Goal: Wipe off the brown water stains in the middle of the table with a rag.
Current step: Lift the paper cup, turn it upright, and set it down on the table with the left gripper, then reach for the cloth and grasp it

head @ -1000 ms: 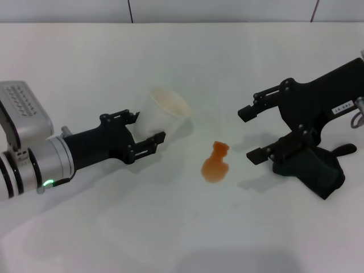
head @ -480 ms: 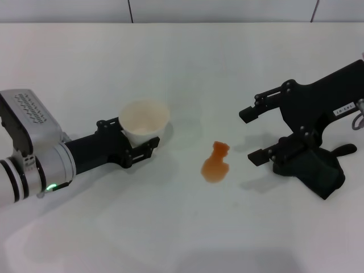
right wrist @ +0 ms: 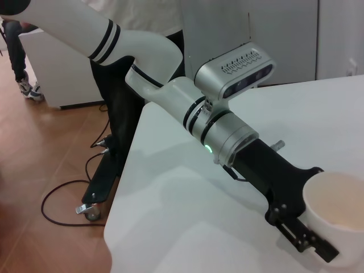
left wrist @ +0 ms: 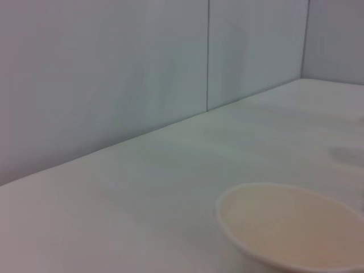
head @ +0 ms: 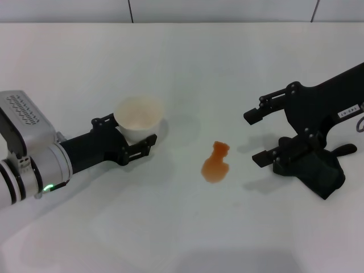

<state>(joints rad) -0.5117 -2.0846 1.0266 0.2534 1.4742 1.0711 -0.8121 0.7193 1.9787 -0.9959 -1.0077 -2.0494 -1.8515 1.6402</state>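
Observation:
The brown water stain point(head: 215, 164) lies on the white table point(head: 187, 227) near the middle, vase-shaped. The black rag point(head: 319, 172) lies crumpled at the right, under my right arm. My right gripper point(head: 255, 138) is open and empty; it points toward the stain from the right, its fingertips ahead of the rag. My left gripper point(head: 132, 133) is shut on a white paper cup point(head: 137, 118) and holds it upright, left of the stain. The cup's rim also shows in the left wrist view point(left wrist: 290, 227) and in the right wrist view point(right wrist: 336, 210).
The table's far edge meets a grey panelled wall point(head: 227, 10). In the right wrist view, my left arm point(right wrist: 227, 133) reaches over the table's left side, with floor and cables beyond the edge.
The cup, tipped on its side a second ago, now stands upright in my left gripper and has moved left, away from the stain. My right gripper has shifted slightly right.

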